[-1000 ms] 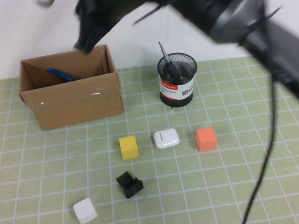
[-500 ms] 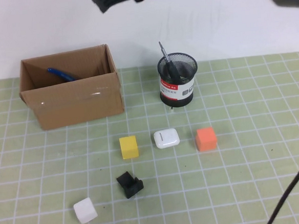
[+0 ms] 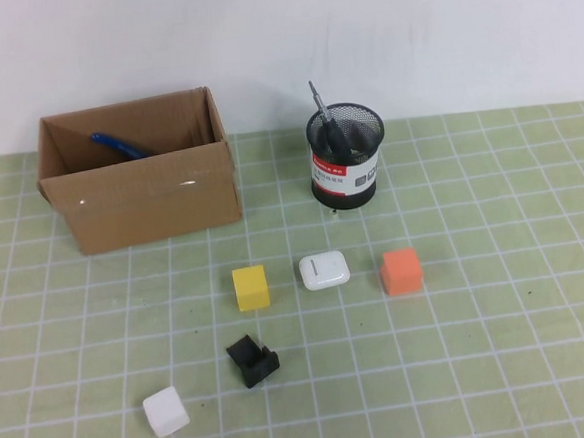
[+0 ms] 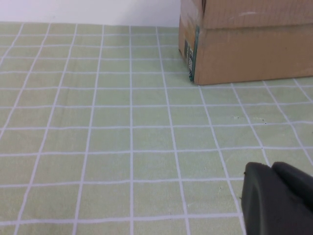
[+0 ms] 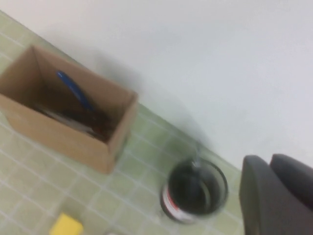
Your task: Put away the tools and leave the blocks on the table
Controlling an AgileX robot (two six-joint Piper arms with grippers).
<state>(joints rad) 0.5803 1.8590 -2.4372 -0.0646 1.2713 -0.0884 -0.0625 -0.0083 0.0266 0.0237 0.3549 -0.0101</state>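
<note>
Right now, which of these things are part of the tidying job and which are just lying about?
Part of the job:
- blue-handled pliers, in cardboard box
- screwdriver, in mesh cup
- yellow block
- orange block
- white block

Lying about:
- white case
- black plastic piece

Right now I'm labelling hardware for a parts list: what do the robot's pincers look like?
Only wrist views show them. The left pincer is matte black with two rounded, blunt fingers pressed together. The right pincer looks the same: dark grey-black, rounded, shut. No markings or cables visible.

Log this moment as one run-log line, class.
left gripper: shut, low over mat | right gripper: shut, raised | pliers: in box | screwdriver: in cup | blocks: on table
</note>
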